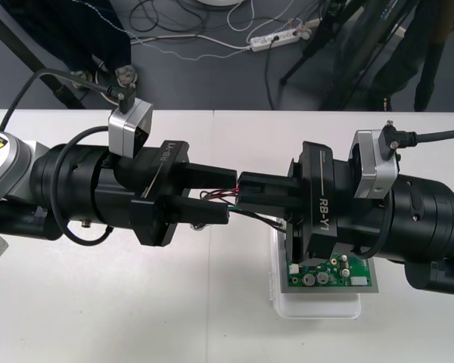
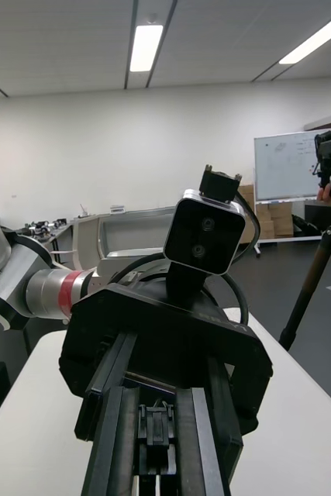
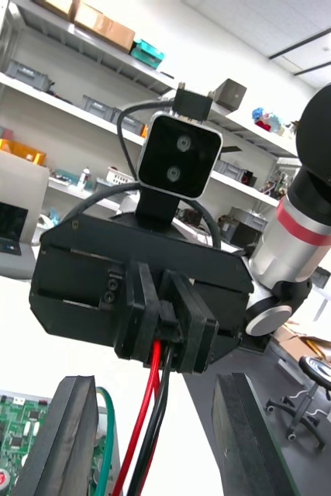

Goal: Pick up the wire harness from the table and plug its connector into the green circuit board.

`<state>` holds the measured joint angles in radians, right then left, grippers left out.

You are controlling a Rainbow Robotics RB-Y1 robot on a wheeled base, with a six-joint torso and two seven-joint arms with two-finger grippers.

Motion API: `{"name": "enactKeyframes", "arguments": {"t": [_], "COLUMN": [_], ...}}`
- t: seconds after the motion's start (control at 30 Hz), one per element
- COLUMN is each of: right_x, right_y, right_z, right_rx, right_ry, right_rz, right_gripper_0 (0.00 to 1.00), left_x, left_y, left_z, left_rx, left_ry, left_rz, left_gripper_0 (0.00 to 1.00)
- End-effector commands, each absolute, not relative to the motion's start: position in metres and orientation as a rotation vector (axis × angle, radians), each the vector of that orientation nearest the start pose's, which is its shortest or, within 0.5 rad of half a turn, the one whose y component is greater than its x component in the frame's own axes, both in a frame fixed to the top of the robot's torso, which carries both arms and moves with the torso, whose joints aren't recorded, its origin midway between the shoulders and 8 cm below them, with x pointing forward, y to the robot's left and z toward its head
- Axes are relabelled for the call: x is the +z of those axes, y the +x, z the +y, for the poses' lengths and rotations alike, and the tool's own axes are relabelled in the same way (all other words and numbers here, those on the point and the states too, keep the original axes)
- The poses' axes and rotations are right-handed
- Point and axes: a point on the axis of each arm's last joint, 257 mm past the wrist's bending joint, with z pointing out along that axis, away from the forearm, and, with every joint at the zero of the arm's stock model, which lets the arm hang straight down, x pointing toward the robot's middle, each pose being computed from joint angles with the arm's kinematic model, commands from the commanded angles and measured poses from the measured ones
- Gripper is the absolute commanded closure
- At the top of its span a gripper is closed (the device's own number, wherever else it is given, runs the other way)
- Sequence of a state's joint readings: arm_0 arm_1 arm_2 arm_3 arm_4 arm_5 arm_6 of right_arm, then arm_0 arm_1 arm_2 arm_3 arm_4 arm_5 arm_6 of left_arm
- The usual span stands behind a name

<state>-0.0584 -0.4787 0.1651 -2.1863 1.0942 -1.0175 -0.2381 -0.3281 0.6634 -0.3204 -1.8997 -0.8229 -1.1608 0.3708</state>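
Beside the green circuit board, my right claw clamps the harness plug, left claw agape; next, I'd close my left claw on its wires.

Right jaws clamped, left jaws apart

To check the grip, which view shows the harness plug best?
The left wrist view: the plug sits between the right gripper's fingers, red and black wires hanging from it. The right wrist view shows it end-on between those fingers; the front view, its wires leaving them.
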Motion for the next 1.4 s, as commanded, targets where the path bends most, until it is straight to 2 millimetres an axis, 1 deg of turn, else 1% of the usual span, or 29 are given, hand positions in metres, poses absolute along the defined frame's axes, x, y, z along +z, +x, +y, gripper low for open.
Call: {"name": "enactKeyframes", "arguments": {"t": [0.03,0.67,0.77,1.03,1.1,1.17,1.2,1.4], "right_x": [0.0004,0.0007,0.0004,0.0007,0.0004,0.0004,0.0007,0.0007], "right_y": [0.2572,0.2570,0.2571,0.2570,0.2571,0.2571,0.2570,0.2570], "right_z": [0.0073,0.0072,0.0071,0.0072,0.0071,0.0071,0.0072,0.0072], "right_rx": [1.059,1.055,1.054,1.054,1.054,1.053,1.054,1.054], "right_ry": [-1.140,-1.141,-1.142,-1.141,-1.142,-1.142,-1.141,-1.141], "right_rz": [0.845,0.840,0.841,0.839,0.841,0.840,0.839,0.839], "right_gripper_0": [1.00,1.00,1.00,1.00,1.00,1.00,1.00,1.00], "left_x": [-0.0199,-0.0117,-0.0113,-0.0111,-0.0112,-0.0112,-0.0111,-0.0111], "left_y": [0.2799,0.2803,0.2806,0.2805,0.2801,0.2801,0.2805,0.2805], "left_z": [0.0057,0.0033,0.0030,0.0027,0.0028,0.0028,0.0027,0.0027], "left_rx": [-1.387,-1.386,-1.387,-1.388,-1.388,-1.388,-1.388,-1.388], "left_ry": [1.254,1.230,1.228,1.227,1.228,1.228,1.227,1.227], "left_rz": [0.973,0.935,0.934,0.933,0.932,0.932,0.933,0.933], "left_gripper_0": [0.57,0.57,0.60,0.63,0.66,0.75,0.76,0.78]}}
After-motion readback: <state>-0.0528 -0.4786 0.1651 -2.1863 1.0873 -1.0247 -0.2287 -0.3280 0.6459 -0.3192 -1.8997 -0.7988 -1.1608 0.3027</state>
